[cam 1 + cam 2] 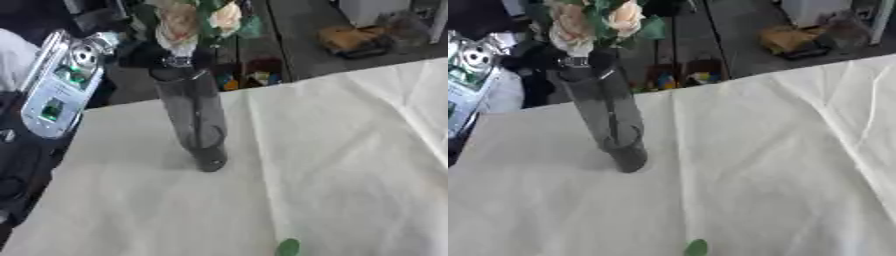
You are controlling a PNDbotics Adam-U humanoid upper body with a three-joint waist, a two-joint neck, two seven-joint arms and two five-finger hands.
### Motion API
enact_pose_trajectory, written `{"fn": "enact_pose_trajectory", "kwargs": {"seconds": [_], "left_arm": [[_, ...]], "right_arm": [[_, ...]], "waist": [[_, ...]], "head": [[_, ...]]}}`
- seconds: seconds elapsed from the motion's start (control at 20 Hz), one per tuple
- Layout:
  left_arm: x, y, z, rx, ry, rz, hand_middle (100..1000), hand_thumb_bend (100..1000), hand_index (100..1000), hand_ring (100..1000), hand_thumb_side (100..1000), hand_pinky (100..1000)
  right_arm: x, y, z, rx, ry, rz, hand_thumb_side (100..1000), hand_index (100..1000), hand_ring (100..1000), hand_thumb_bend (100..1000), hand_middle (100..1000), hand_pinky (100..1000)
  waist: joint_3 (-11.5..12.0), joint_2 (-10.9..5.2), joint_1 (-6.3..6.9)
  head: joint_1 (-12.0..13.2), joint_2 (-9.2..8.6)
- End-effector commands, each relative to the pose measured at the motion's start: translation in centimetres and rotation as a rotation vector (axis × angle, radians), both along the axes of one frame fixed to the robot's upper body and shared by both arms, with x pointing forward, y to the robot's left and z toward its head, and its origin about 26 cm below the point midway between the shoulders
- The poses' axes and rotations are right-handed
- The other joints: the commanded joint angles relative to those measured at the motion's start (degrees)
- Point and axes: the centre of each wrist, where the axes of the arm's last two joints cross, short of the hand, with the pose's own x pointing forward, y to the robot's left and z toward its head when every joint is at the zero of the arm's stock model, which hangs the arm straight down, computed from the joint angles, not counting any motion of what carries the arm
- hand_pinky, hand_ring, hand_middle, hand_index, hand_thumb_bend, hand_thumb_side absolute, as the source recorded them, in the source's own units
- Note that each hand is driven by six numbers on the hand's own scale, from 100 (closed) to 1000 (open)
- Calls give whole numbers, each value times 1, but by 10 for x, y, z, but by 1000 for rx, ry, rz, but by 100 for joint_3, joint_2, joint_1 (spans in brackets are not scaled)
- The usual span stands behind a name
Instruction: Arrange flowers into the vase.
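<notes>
**A:** So what do we have with the vase point(194, 125)? We see it upright on the white tablecloth point(350, 165). It's tall, dark and see-through, with pale peach and cream flowers point(197, 20) and green leaves sticking out the top.

**B:** Yep, same here. The stems run down inside the glass. The left hand point(136, 54) looks like that dark shape right by the neck of the vase, on its left side. Honestly we can't tell if it's open, closed or gripping anything, it's just a dark blob there. We can't say if it's touching the glass either.

**A:** Agreed. Further left of the hand there's the silver left arm point(59, 85) with green bits on it, off the table's edge.

**B:** And well down and to the right of the hand, near the front edge of the cloth, there's a small green leaf point(288, 247) lying by itself. Far off to the hand's right, on the floor past the table, sits a brownish bag point(354, 40).
</notes>
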Motion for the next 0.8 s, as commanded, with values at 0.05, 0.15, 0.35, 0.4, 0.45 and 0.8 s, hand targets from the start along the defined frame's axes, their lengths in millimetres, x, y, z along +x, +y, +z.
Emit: {"fn": "enact_pose_trajectory", "kwargs": {"seconds": [0.05,0.15,0.35,0.4,0.45,0.8], "left_arm": [[-9,12,14,-8,-19,33,1000,1000,1000,1000,885,1000],[-10,14,14,-8,-20,36,1000,1000,1000,1000,882,1000],[-13,19,14,-4,-23,44,1000,1000,1000,1000,881,1000],[-13,20,14,-3,-23,44,1000,1000,1000,1000,879,1000],[-14,21,15,-2,-23,45,1000,1000,1000,1000,878,1000],[-18,29,14,9,-19,59,1000,1000,1000,1000,868,1000]], "right_arm": [[-3,0,7,1,-28,-1,990,775,788,100,446,696],[-3,0,7,1,-29,-1,991,775,789,100,446,696],[-3,0,8,2,-30,-2,991,776,789,100,446,696],[-3,0,8,3,-29,-1,989,776,789,100,447,696],[-3,0,8,5,-29,0,990,776,789,100,447,696],[-3,0,9,12,-34,-1,992,775,787,100,449,695]], "waist": [[27,-112,-71],[39,-109,-76],[61,-107,-88],[66,-107,-91],[70,-107,-95],[88,-117,-129]], "head": [[-13,-27],[-22,-34],[-41,-40],[-47,-36],[-55,-31],[-111,13]]}}
